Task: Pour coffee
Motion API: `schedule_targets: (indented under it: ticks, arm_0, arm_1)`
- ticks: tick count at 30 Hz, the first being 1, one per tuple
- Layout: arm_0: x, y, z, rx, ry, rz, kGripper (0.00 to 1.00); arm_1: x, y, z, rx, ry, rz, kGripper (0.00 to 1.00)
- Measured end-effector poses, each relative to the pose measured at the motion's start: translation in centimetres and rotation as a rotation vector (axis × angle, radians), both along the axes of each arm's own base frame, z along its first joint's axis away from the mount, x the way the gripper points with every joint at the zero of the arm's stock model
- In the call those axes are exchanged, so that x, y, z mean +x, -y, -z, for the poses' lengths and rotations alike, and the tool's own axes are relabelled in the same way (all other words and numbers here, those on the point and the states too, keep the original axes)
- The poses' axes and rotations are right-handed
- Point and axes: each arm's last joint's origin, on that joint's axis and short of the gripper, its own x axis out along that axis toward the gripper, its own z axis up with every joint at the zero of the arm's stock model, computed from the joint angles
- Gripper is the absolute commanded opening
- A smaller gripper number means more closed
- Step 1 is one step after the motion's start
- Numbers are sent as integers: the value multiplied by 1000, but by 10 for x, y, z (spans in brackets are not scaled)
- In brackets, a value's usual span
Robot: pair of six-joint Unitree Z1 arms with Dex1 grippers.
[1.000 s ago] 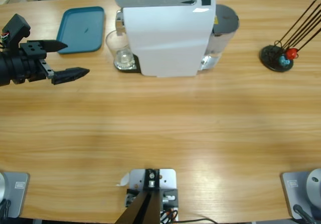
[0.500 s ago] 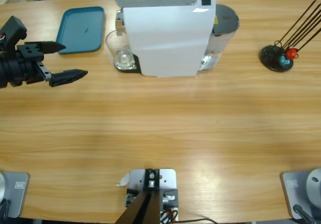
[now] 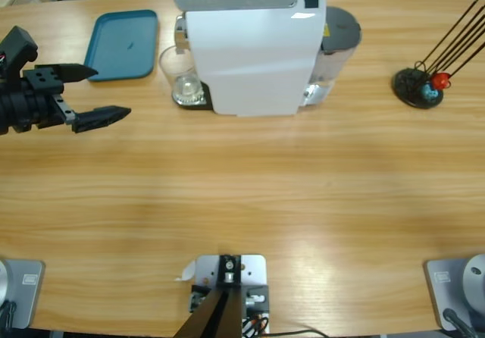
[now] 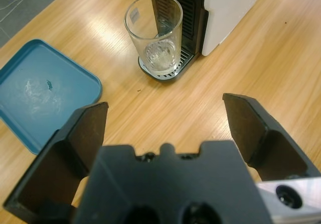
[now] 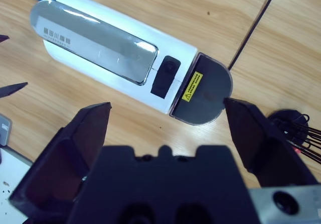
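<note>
A clear glass tumbler (image 3: 182, 76) stands on the drip tray (image 4: 170, 73) under the spout of the white coffee machine (image 3: 254, 57). The glass (image 4: 155, 33) looks clear at the bottom, and no coffee shows in it. My left gripper (image 3: 114, 90) hovers at the table's left side, open, its jaws pointing toward the glass with a gap of bare table between. In the left wrist view my left gripper (image 4: 165, 106) holds nothing. My right gripper (image 5: 168, 106) is open and empty, high above the machine (image 5: 120, 58), and is out of the high view.
A teal tray (image 3: 123, 44) lies left of the machine, behind the left gripper. The machine's dark water tank (image 3: 341, 31) is on its right end. A black stand (image 3: 418, 86) with thin rods and small coloured capsules sits at the far right.
The left gripper has drawn back slightly to the left, away from the glass, still open. Nothing on the table has moved.
</note>
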Motion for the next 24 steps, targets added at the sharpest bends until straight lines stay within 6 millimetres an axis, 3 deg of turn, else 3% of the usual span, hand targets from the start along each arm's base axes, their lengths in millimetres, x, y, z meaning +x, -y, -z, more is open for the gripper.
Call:
schedule_targets:
  ticks: [11, 15, 18, 24]
  arm_0:
    - [-1, -1, -1, -3, 4, 0, 1000]
    - [-2, -1, -3, -13, 4, -4, 1000]
    - [-4, -1, -4, -33, -3, 4, 1000]
    - [-14, -7, -12, -66, 29, 7, 1000]
  arm_1:
    - [-7, 3, 0, -21, 0, -48, 1000]
    - [-42, 16, 9, -53, -14, -130, 1000]
    - [-74, 36, 24, -43, -7, -152, 1000]
    - [-139, 83, 75, 6, 129, -206, 1000]
